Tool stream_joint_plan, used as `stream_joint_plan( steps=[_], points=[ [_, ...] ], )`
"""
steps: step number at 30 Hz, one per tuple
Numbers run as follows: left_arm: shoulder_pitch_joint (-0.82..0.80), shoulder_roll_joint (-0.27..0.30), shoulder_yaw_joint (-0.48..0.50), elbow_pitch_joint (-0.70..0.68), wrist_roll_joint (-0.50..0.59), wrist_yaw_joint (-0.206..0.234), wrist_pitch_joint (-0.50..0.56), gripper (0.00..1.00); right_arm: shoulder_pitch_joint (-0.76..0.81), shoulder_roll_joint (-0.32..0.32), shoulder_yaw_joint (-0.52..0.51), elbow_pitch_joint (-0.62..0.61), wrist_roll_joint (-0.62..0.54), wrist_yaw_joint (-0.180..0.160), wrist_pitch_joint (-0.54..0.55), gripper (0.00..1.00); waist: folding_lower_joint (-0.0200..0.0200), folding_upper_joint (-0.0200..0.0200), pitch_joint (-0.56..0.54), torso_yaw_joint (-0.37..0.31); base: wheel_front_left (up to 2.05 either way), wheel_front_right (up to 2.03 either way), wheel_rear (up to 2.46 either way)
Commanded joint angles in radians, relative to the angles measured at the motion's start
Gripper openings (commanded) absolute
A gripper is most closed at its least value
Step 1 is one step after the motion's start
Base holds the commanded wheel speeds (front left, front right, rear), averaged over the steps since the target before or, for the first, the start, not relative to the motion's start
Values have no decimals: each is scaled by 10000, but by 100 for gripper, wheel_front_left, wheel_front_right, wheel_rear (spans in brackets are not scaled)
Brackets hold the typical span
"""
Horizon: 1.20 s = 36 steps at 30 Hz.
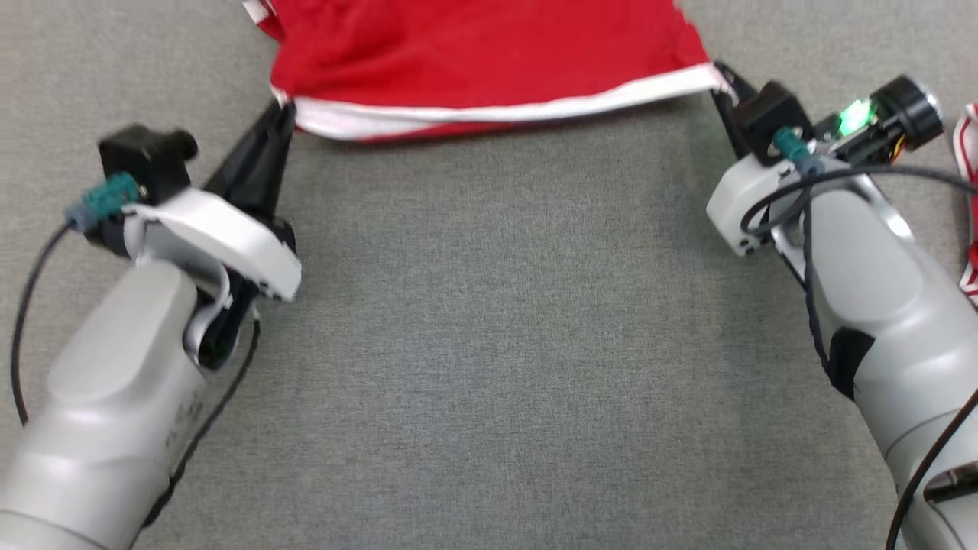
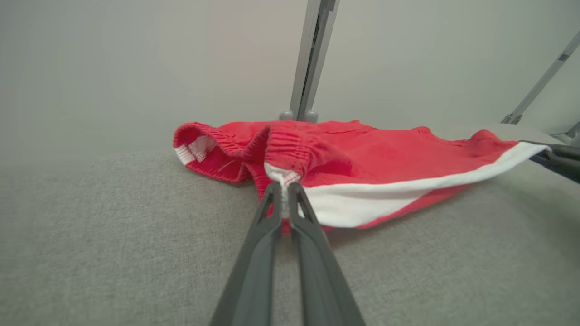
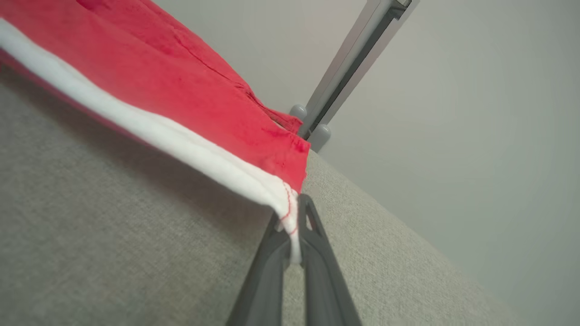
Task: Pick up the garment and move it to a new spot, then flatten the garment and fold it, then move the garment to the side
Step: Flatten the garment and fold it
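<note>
Two tools grip one red garment [image 1: 474,53], one at each near corner. The left tool [image 1: 284,108] is pinched shut on the corner where the white band [image 1: 504,113] meets the gathered waistband [image 2: 290,145]. In the left wrist view its dark fingers [image 2: 265,226] lie almost together, with a sliver of white and red fabric caught between the tips. The right tool [image 1: 723,78] is closed tight on the other end of the band. In its own wrist view the hem is squeezed between the fingers, and a short strip of it runs down the narrow gap between them.

The band is drawn fairly taut from one tool to the other and rides just above the grey worktop [image 1: 489,344], casting a shadow under it. The rest of the garment spreads beyond both tools, on the side away from the arms, and rests on the worktop there. Left of the left tool's tips, part of the waistband curls over into an open loop.

Beyond the garment, straight ahead of the left tool, a grey metal post [image 2: 312,59] rises from the far edge of the worktop. To the right of the right tool, well apart from it, a strip of red-and-white cloth [image 1: 969,191] is cut off by the edge of the head view; I cannot tell what it is.
</note>
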Motion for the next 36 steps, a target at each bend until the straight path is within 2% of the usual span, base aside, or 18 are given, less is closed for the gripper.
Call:
stream_joint_plan(
  steps=[1,7,11,14,19,23,27,29,30,36],
  points=[
    [304,102,-151,-92,42,-9,-39,0,296,-79,235,33,177,-26,-69,0,0,0,-503,110,0,0,0],
    [1397,277,-1143,82,56,-9,-42,0,1274,-499,1432,457,964,-26,-66,0,0,0,-1450,213,0,0,0],
    [1982,298,-1781,121,153,-9,-40,0,1945,-654,2322,864,1883,-26,-67,0,0,0,-2075,240,0,0,0],
    [2189,299,-1942,63,181,-9,-40,0,2175,-759,2791,983,2462,-26,-68,0,0,0,-2334,241,0,0,0],
    [2946,309,-2306,-136,305,-9,-41,0,2954,-1109,4136,1029,4039,-26,-46,0,0,0,-2960,212,0,0,0],
    [3506,378,-2465,-357,456,-5,-41,0,3615,-1630,5316,426,5535,-26,351,0,0,0,-3385,164,0,0,0],
    [4123,492,-2524,-741,610,-5,-41,0,4230,-2651,6869,-1033,7068,-26,1050,0,0,0,-3730,37,0,0,0],
    [4413,573,-2643,-987,704,-5,-41,0,4326,-3567,7703,-1955,7761,-28,1509,0,0,0,-3825,-31,0,0,0],
    [4676,689,-2790,-1177,724,-3,-40,0,4372,-4384,8261,-2844,8473,-28,1905,0,0,0,-3864,-94,0,0,0],
    [5204,972,-3028,-1924,367,-1,268,0,4497,-6566,8958,-5284,9991,-29,2726,0,0,0,-3834,-233,0,0,0]
  ],
)
